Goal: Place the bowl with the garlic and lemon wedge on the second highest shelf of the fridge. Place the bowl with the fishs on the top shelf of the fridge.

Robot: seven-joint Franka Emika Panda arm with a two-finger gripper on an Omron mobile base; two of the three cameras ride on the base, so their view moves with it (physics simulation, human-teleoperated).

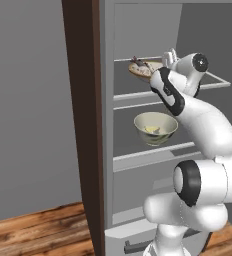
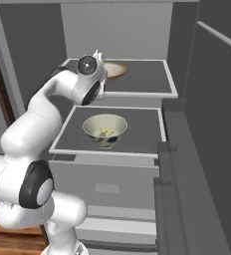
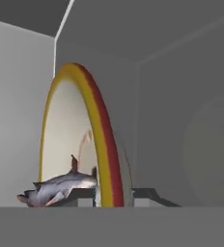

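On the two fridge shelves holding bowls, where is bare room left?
Top shelf: bare right of the fish bowl; crowded left where the gripper is. Second shelf: bare on both sides of the lemon bowl.

A plain grey wall (image 1: pixel 28 100) meets a wooden plank floor (image 1: pixel 38 232) beside a dark brown panel (image 1: pixel 83 125).

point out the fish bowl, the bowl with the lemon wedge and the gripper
fish bowl (image 1: pixel 144 68), left base view, on its rim
bowl with the lemon wedge (image 2: pixel 105 129), right base view, on its inner wall
gripper (image 3: pixel 115 197), hand view, between its fingertips
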